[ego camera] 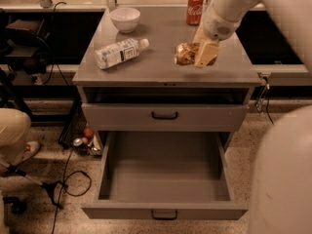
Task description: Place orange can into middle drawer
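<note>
Above cabinet top [161, 38]: tool [204, 57] holding orange can [184, 53]

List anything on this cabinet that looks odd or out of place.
The orange can is on its side, creased, just above the cabinet top, held by the end effector. The water bottle lies on its side too.

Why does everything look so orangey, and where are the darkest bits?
Camera view: warm yellowish light tints the whole scene; a pale sheen lies on the tabletop behind the bowl; the deepest shadow fills the gap under the tabletop; the open drawer is evenly lit; the gripper, holding the orange can above the tabletop, is brightly lit.
</note>
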Robot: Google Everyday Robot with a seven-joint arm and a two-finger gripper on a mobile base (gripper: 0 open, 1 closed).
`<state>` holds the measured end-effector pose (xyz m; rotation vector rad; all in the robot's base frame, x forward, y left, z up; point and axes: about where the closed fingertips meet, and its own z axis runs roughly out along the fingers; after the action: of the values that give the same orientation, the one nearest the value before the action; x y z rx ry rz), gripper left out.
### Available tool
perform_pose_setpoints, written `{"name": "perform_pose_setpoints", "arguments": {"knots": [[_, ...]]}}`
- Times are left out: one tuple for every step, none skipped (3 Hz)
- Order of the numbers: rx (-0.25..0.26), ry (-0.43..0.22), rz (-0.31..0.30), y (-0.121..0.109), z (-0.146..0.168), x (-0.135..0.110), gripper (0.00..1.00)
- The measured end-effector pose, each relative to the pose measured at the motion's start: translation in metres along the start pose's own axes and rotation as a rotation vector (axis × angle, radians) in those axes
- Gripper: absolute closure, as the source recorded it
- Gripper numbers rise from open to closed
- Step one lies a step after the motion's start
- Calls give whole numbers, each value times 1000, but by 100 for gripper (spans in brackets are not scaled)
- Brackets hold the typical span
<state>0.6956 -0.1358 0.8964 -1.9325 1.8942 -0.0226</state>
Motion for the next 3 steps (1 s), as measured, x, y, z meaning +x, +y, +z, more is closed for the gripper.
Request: {"name": "perform_pose_setpoints", "arguments": {"knots": [[-45,56,59,57,-49,22,100],[-186,113,216,136,-46,55,100],[-185,112,202,132,-38,54,100]]}}
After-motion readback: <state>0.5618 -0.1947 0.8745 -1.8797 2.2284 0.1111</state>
